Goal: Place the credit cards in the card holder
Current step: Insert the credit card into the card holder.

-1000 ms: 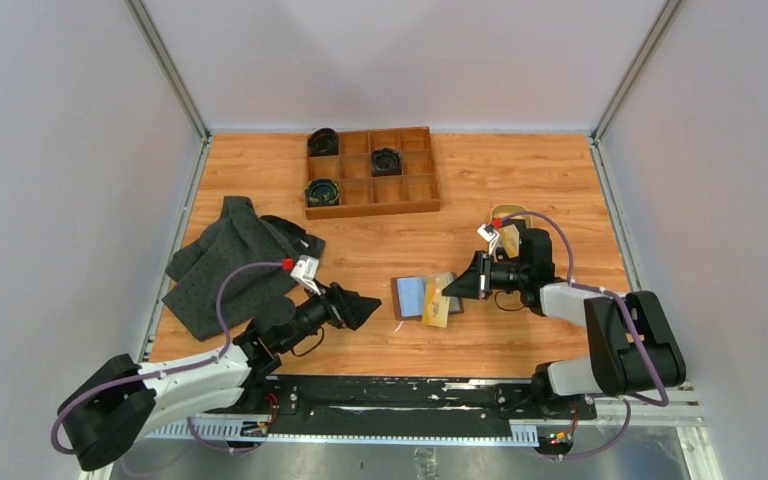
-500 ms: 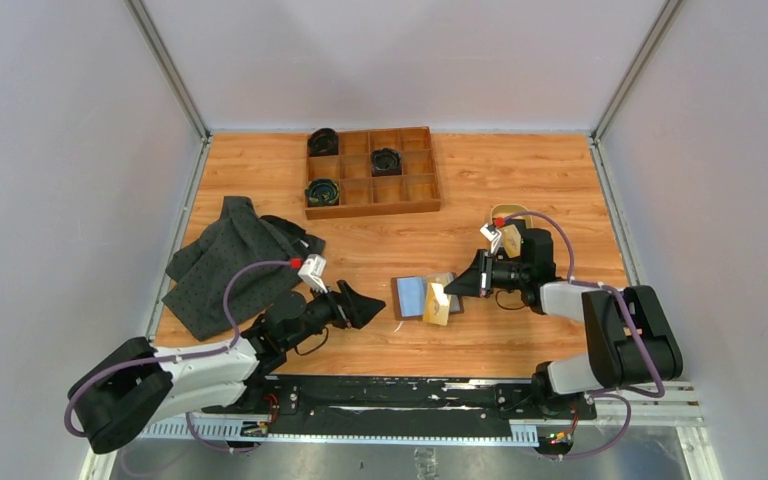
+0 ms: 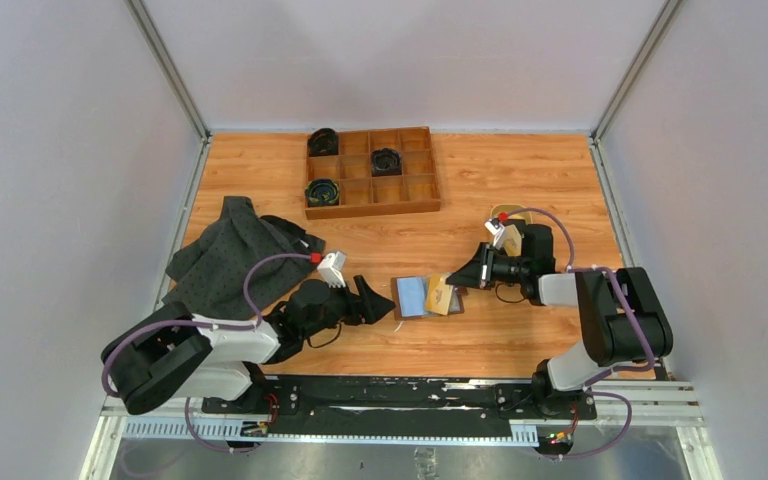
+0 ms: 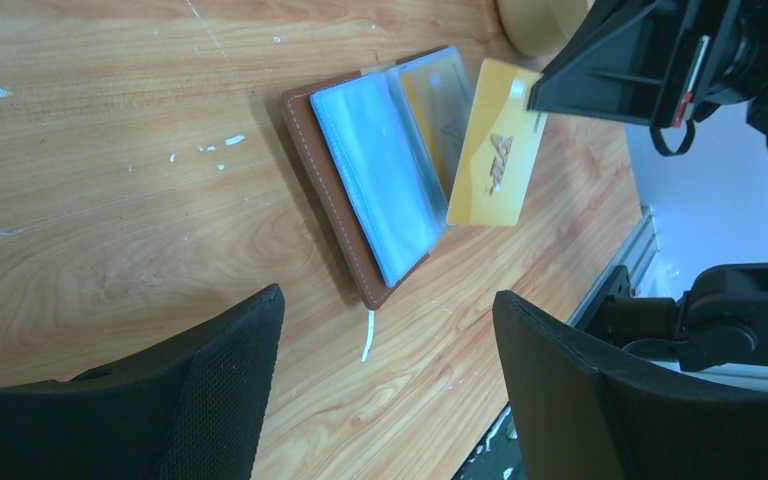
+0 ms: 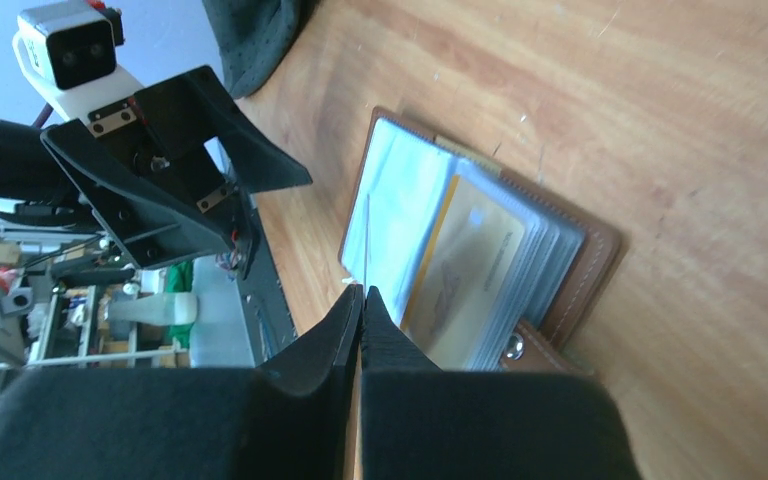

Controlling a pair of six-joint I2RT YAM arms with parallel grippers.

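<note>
The small brown leather card holder (image 3: 413,296) lies open and flat on the wooden surface (image 3: 520,170), near the front edge and between your two arms. Its pale blue clear sleeves face up. The right jaws are pressed together on the upper corner of a yellow-gold plastic card (image 4: 497,160) and hold it tilted over the right half of the holder. Whether its lower edge touches the sleeves, I cannot tell. A second yellow card (image 5: 460,270) sits already inside one clear sleeve. The left jaws stand wide apart with nothing between them, low over the surface, just left of the holder and not touching it. At the far side sits a brown wooden compartment tray (image 3: 372,170), and a dark grey cloth (image 3: 235,260) lies at the left.
</note>
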